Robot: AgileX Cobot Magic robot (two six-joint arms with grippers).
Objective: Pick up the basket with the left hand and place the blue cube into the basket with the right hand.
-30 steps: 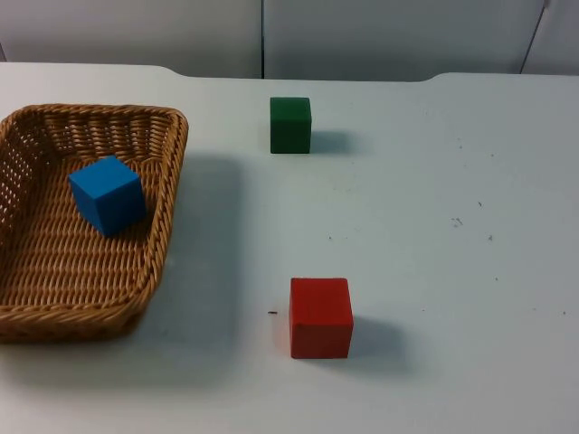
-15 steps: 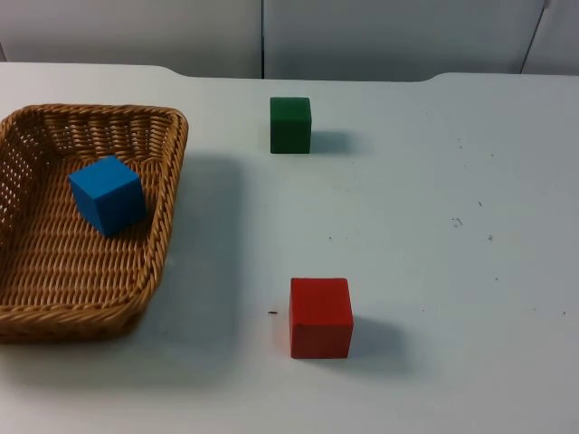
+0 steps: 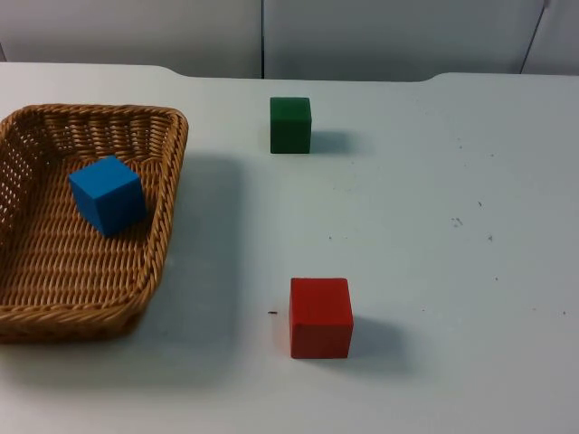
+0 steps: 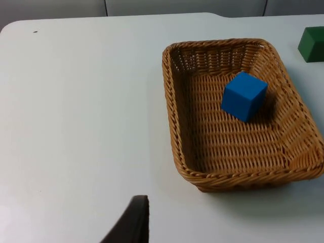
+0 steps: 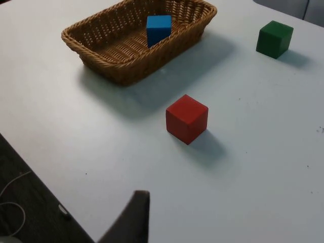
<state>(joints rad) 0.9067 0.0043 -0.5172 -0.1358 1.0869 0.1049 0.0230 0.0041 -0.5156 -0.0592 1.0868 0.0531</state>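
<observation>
Top view: blue cube (image 3: 108, 194) in basket (image 3: 167, 194) (table's (image 3: 434, 226) left edge)

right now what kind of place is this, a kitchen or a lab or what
Most likely a robot test bench, not a kitchen: a bare white table ending at a grey partition wall, set with plain coloured blocks, a red cube and a green cube, plus a wicker basket holding a blue cube.
</observation>
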